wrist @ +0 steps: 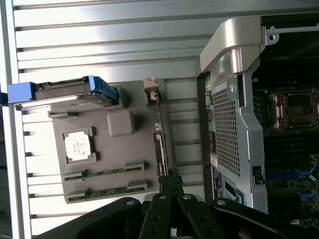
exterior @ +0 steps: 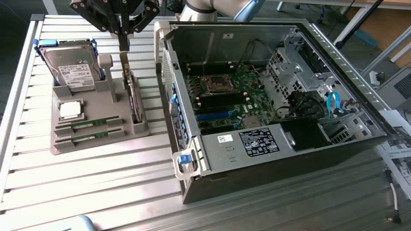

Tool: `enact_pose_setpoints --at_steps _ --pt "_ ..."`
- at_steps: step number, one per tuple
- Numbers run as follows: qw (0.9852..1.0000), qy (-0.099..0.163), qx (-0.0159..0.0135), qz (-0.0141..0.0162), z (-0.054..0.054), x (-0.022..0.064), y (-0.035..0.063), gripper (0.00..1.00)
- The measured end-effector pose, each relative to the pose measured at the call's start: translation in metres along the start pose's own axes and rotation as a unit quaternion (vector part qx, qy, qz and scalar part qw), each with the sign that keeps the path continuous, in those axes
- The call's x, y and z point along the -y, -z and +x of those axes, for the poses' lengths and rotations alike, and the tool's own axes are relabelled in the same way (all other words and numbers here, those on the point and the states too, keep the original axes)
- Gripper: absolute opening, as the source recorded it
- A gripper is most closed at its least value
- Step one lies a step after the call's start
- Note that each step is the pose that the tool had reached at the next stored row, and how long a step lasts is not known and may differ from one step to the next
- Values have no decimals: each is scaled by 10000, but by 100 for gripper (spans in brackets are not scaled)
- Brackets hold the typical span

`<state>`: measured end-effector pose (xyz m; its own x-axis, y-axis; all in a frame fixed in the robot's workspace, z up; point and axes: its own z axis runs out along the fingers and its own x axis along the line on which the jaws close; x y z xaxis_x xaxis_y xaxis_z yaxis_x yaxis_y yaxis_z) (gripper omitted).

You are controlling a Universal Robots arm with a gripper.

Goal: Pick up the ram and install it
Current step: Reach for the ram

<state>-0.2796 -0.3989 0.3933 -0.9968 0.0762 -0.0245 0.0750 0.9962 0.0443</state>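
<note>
Two green ram sticks point(exterior: 90, 126) point(exterior: 90, 138) lie on edge in slots at the near end of the grey holder tray point(exterior: 96, 147). In the wrist view the same ram sticks point(wrist: 105, 173) point(wrist: 104, 192) sit side by side. My gripper point(exterior: 123, 46) hangs above the far end of the tray, over the upright dark expansion card point(exterior: 133, 98), well apart from the ram. Its fingers point(wrist: 170, 182) are pressed together with nothing between them. The open computer case point(exterior: 192, 159) lies on the exterior view's right, with the black memory slots point(exterior: 222, 102) on its motherboard exposed.
On the tray also sit a hard drive point(exterior: 76, 70) in a blue bracket and a square silver processor point(exterior: 70, 109). The case's raised side wall point(exterior: 168, 72) stands between tray and motherboard. Slatted metal table point(exterior: 96, 192) runs around both. Papers and cables point(exterior: 398, 163) lie at the far right.
</note>
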Motion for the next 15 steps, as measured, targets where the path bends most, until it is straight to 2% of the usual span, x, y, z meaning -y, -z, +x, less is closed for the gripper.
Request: enact_pose_setpoints --at_steps 15 --pt "10000 0 0 0 234 18 6 11"
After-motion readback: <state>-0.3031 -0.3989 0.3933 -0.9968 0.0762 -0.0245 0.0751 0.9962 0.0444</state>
